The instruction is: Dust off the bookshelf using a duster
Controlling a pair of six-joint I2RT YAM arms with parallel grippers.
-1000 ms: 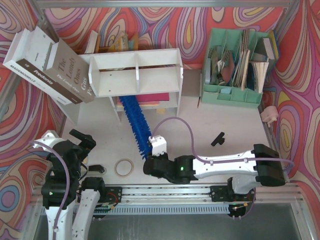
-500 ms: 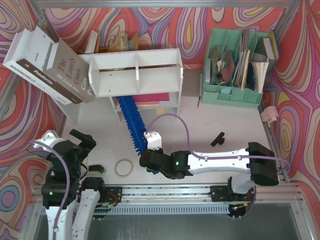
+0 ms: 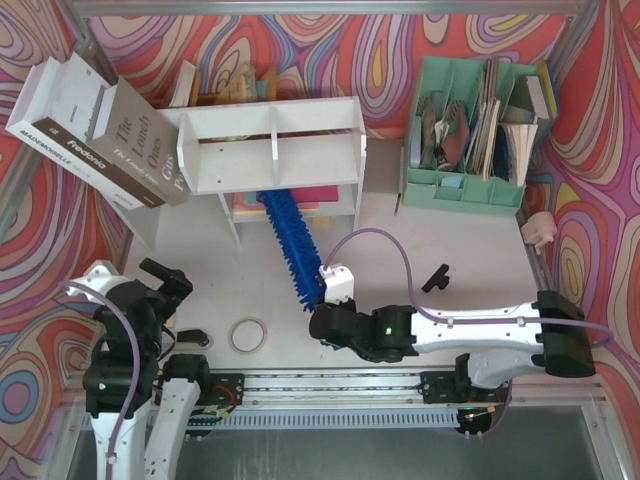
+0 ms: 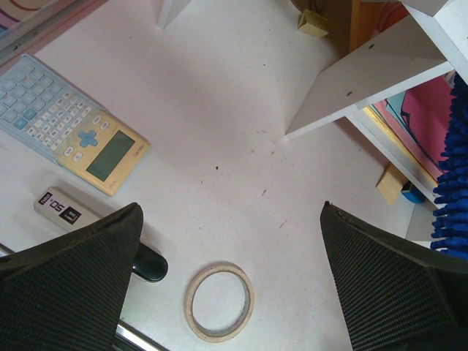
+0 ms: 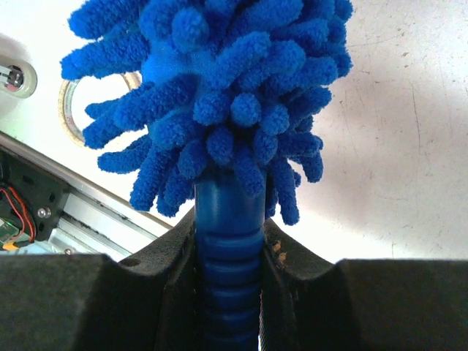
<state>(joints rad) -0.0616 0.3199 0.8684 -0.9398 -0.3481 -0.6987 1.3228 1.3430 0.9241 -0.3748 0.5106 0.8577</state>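
Note:
The white bookshelf [image 3: 275, 145] stands at the back of the table, with two upper compartments and a lower shelf holding a pink book. The blue fluffy duster [image 3: 293, 246] runs from the lower shelf opening down to my right gripper [image 3: 322, 318], which is shut on its ribbed blue handle [image 5: 227, 278]. The shaggy head [image 5: 212, 95] fills the right wrist view. My left gripper [image 3: 165, 285] is open and empty at the near left; its fingers [image 4: 73, 270] frame bare table. A corner of the bookshelf [image 4: 380, 73] and duster bristles [image 4: 450, 183] show at right in the left wrist view.
A tape roll [image 3: 248, 334] lies near the front edge, also in the left wrist view [image 4: 219, 302]. A calculator [image 4: 73, 124] and a stapler lie at left. Leaning books [image 3: 100, 130] stand left of the shelf, a mint-green organizer [image 3: 470, 190] at right, a black clip [image 3: 436, 277] nearby.
My right gripper has swung right with the duster handle, after first moving left. The duster head slid rightward in the lower shelf opening. The left arm has not moved.

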